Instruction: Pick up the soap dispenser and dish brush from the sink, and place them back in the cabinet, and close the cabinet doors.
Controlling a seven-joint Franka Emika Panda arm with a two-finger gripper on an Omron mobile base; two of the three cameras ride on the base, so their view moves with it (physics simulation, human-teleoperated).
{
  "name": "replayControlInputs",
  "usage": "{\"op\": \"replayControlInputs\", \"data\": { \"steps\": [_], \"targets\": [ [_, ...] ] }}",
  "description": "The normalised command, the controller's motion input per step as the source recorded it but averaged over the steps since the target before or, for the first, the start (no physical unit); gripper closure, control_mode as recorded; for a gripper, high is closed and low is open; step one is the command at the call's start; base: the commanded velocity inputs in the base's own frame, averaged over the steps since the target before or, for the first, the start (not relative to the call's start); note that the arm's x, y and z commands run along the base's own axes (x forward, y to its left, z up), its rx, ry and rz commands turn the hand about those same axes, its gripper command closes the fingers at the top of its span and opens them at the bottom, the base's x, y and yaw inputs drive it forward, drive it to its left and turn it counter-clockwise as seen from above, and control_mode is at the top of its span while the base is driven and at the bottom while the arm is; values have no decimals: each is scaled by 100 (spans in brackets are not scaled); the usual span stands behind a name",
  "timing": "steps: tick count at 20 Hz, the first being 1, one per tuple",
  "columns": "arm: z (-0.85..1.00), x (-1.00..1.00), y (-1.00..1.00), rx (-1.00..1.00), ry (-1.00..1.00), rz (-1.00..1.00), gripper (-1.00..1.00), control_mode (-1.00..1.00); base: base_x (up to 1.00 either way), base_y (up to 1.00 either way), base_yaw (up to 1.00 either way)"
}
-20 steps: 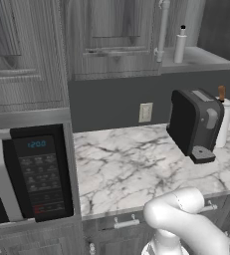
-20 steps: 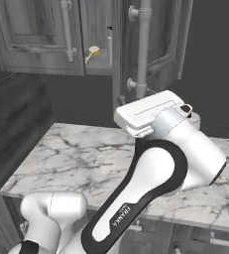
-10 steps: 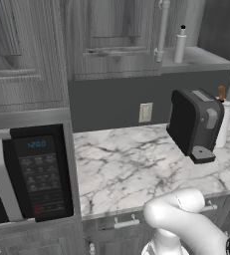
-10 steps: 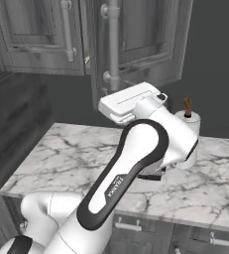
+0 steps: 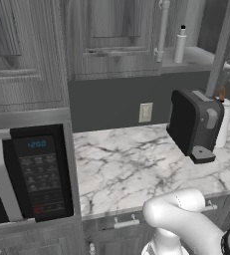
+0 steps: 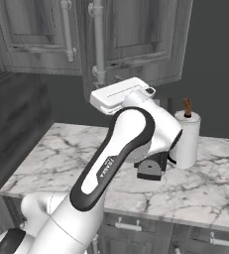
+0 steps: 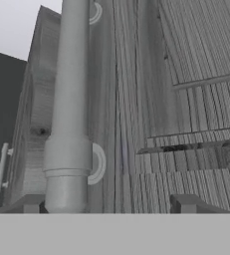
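Observation:
The soap dispenser (image 5: 180, 44) stands upright on the cabinet's grey shelf (image 5: 198, 60). The right cabinet door (image 6: 136, 39) hangs partly open, and its white bar handle (image 7: 69, 109) fills the left of the hand view. My gripper (image 7: 108, 205) is open right against this door. The handle sits between the fingertips (image 7: 186, 203), close to the left one and not gripped. In the right base view my hand (image 6: 123, 96) is raised just below that handle (image 6: 98, 39). The left cabinet door (image 5: 111, 35) is shut. The dish brush and the sink are out of view.
On the marble counter (image 5: 131, 164) stand a black coffee machine (image 5: 193, 124) and a paper towel roll (image 5: 223, 122). A black microwave (image 5: 32, 174) stands at the left. My own arm (image 6: 131, 149) rises in front of the counter.
The right cabinet door has swung leftward toward shut, covering more of the shelf, and my hand has moved left with it. The fingers have drawn in slightly.

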Motion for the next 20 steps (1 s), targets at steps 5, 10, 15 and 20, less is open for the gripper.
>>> {"op": "replayControlInputs", "data": {
  "steps": [5, 10, 15, 20],
  "targets": [
    [0, 37, 25, -1, 0, -8, -100, -100, 0, 0, 0],
    [-1, 46, 32, 0, 0, -6, -100, -100, 0, 0, 0],
    [-8, 49, 38, -1, 0, -4, -100, -100, 0, 0, 0],
    [-11, 44, 33, 0, 0, -3, -100, -100, 0, 0, 0]
  ]
}}
